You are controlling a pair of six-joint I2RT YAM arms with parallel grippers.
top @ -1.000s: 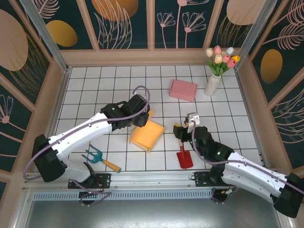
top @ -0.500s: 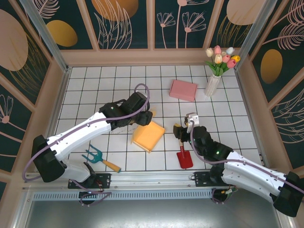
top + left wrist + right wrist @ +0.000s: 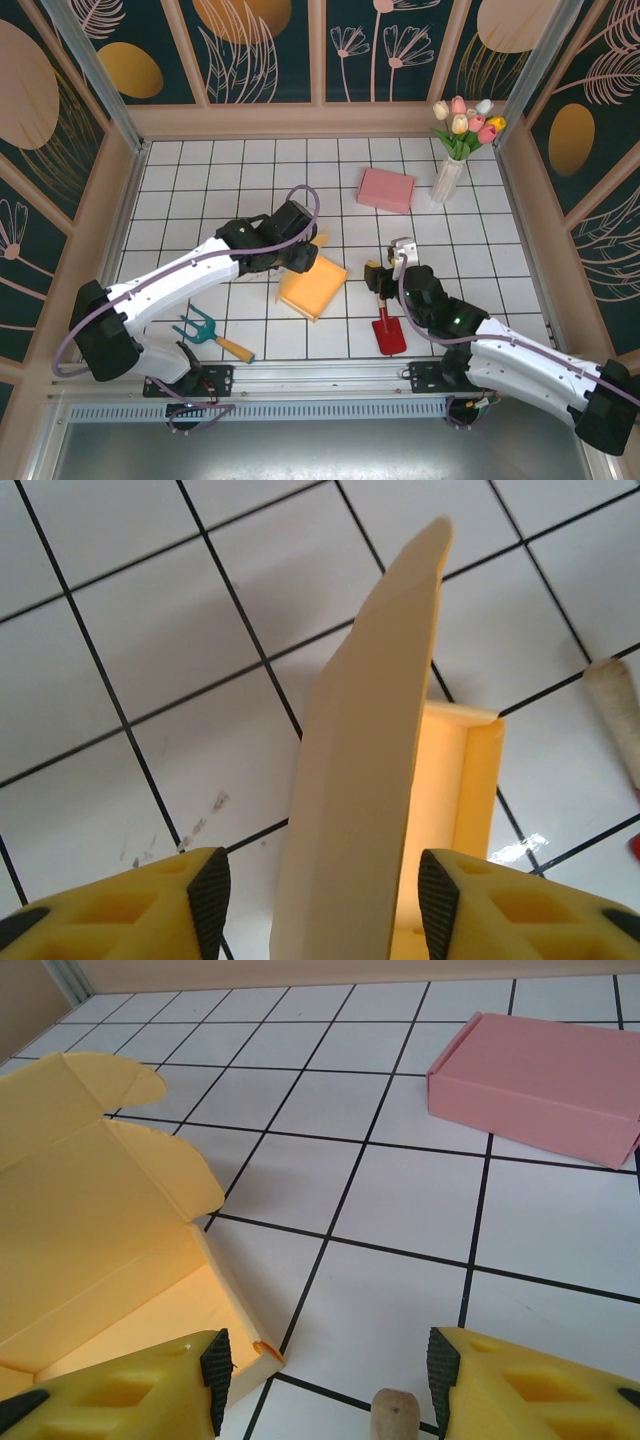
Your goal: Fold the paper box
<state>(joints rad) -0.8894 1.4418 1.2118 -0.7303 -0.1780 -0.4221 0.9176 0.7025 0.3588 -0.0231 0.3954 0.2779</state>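
Two grippers are seen half open. The raised lid flap [image 3: 370, 730] of the yellow paper box [image 3: 312, 285], mid-table [image 3: 190, 190], is straddled loosely by the left gripper [image 3: 324, 895], probably to be folded shut. Nothing is held by the right gripper [image 3: 325, 1370], placed beside it.

The flap [image 3: 360, 770] of the open paper box [image 3: 313, 286] stands upright between the jaws of the left gripper [image 3: 322, 895], nearer the right-hand jaw. The box's tray lies just beyond and to the right of them, and the trowel handle [image 3: 612, 715] lies farther right again. At the right gripper [image 3: 328, 1375], the end of the trowel handle lies low between the jaws, the open paper box sits left of the left-hand jaw, and the closed box [image 3: 540, 1060] lies well ahead to the right. On the table [image 3: 200, 180], the hand fork [image 3: 212, 334] lies well behind and left of the left jaws, and the vase of tulips [image 3: 447, 178] stands just right of the closed box.
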